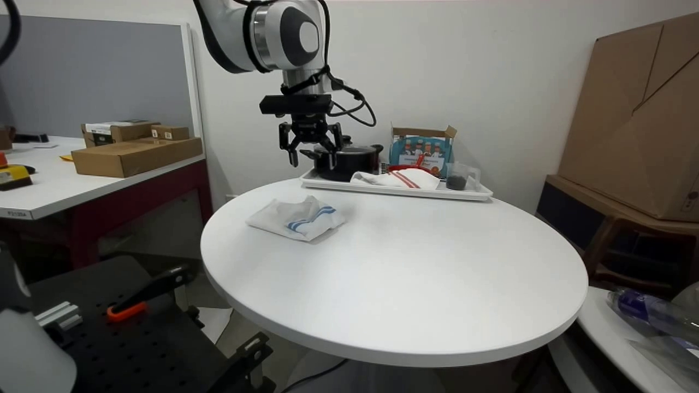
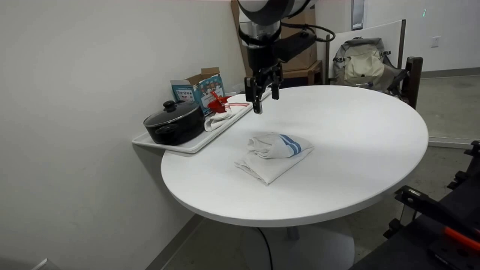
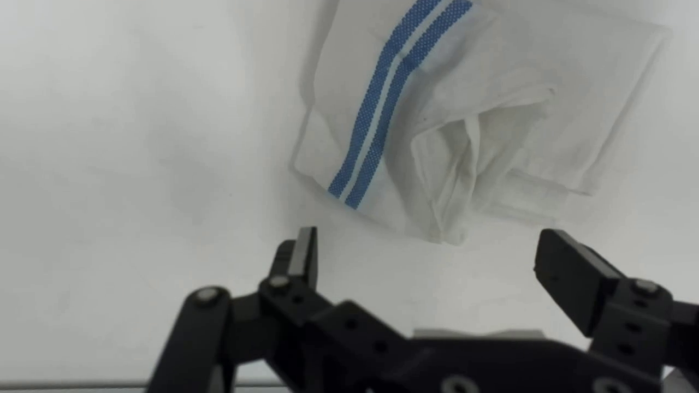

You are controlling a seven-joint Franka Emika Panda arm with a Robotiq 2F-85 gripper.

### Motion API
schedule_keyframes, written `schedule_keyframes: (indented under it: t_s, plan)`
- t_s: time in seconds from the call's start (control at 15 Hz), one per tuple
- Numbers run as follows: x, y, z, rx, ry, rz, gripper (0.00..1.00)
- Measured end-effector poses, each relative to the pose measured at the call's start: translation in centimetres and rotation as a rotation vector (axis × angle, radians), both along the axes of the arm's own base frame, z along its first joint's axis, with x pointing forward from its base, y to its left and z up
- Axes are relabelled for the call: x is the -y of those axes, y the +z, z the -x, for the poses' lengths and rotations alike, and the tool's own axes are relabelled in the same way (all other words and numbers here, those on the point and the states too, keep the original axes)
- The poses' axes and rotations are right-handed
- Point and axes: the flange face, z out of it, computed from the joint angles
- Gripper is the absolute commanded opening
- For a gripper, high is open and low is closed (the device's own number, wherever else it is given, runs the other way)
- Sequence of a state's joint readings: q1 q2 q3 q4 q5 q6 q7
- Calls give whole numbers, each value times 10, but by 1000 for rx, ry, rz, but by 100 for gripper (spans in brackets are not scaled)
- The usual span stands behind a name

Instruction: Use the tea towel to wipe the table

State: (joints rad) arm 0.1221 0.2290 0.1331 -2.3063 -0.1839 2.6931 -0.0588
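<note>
The round white table (image 1: pixel 437 273) stood beside a pale wall (image 2: pixel 75 105), and a loaded tray (image 2: pixel 198 142) overhung the table's edge there. Off-centre on the table lay the loosely folded tea towel (image 1: pixel 289 215), inside the edge, smooth open surface spreading to one side. Above the table hung the gripper (image 3: pixel 426 251), fingers (image 3: pixel 573 284) spread apart.

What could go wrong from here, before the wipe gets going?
The open fingers may catch only a loose fold of the blue-striped towel, which could then unfold or slip during wiping.
A wide sweep might bump the tray, which juts past the edge of the table and bears a pot.
</note>
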Motion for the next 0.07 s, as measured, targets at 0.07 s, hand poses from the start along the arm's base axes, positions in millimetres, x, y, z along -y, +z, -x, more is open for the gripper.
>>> schedule_keyframes:
  t_s: [0.07]
  plan:
    - [0,0,1,-1,-3,-1,100]
